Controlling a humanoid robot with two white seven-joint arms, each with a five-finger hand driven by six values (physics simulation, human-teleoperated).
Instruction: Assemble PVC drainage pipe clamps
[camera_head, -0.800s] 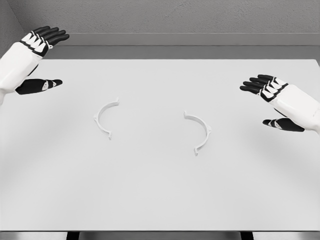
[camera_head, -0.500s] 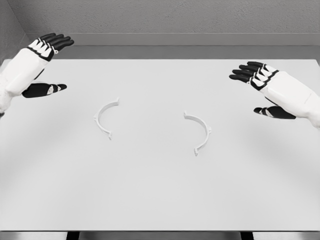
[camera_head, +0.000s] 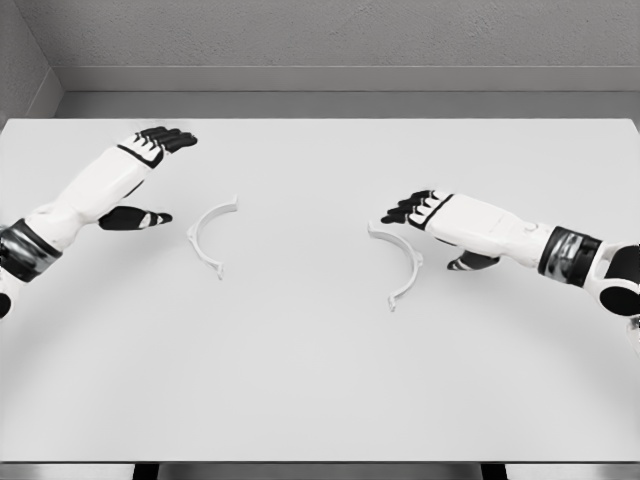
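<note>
Tabletop (camera_head: 320, 380): right hand's fingertips (camera_head: 395, 215) just above right clamp half (camera_head: 400, 262).

single head view, looking down and forward over the white table (camera_head: 320, 400), far wall at top

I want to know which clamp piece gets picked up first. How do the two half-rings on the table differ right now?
The left half-ring bulges left with its gap facing right; the right half-ring mirrors it. The right hand hovers right by the right half-ring, while the left hand is farther from the left one. Both are white, lie flat and are ungrasped.
</note>
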